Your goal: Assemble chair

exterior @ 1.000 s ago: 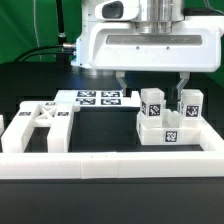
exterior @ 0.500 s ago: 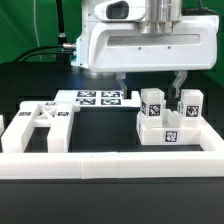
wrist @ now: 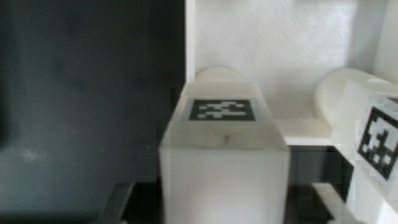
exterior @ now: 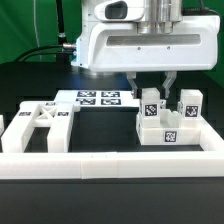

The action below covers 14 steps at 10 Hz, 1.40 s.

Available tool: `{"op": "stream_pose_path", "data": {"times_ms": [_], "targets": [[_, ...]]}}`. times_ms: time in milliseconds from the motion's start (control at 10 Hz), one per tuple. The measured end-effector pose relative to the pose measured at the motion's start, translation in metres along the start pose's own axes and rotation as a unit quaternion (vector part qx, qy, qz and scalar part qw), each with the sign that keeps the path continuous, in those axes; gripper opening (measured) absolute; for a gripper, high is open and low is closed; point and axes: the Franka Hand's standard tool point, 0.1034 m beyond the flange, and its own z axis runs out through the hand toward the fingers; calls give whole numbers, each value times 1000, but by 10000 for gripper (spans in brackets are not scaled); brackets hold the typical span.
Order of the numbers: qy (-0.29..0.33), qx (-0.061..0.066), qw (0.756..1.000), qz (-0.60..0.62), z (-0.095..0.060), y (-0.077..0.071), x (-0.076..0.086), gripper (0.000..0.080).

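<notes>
The chair is in loose white tagged pieces. In the exterior view, two upright posts stand on a blocky piece (exterior: 170,133) at the right: the left post (exterior: 152,105) and the right post (exterior: 191,103). My gripper (exterior: 151,88) has come down over the left post, one finger against each side of its top, shut on it. In the wrist view the same post (wrist: 222,135) with its tag fills the space between my fingers (wrist: 132,203), and the other post (wrist: 347,100) stands beside it. A cross-braced side piece (exterior: 40,120) lies flat at the left.
The marker board (exterior: 98,98) lies behind the parts, between the cross-braced piece and the posts. A long low white border rail (exterior: 110,162) runs along the front and up the right side. Another white piece (exterior: 3,126) shows at the left edge.
The fingers stood wide apart, one on each side of the left post. They have now closed inward onto the left post. The left post has turned a little; the arm and other parts stay in place.
</notes>
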Motion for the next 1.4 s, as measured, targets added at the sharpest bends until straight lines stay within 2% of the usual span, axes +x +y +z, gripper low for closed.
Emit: {"op": "stream_pose_path", "data": {"times_ms": [300, 500, 600, 700, 1000, 1100, 1200, 1400], "targets": [[-3, -2, 983, 184, 0, -1, -7, 284], [2, 0, 959, 282, 0, 0, -8, 284], [8, 5, 934, 357, 1, 0, -8, 284], [12, 5, 913, 407, 1, -1, -8, 284], [11, 7, 882, 470, 1, 0, -8, 285], [10, 10, 863, 506, 1, 1, -8, 285], [9, 19, 831, 556, 2, 2, -9, 285], [9, 42, 753, 656, 1, 4, -13, 285]]}}
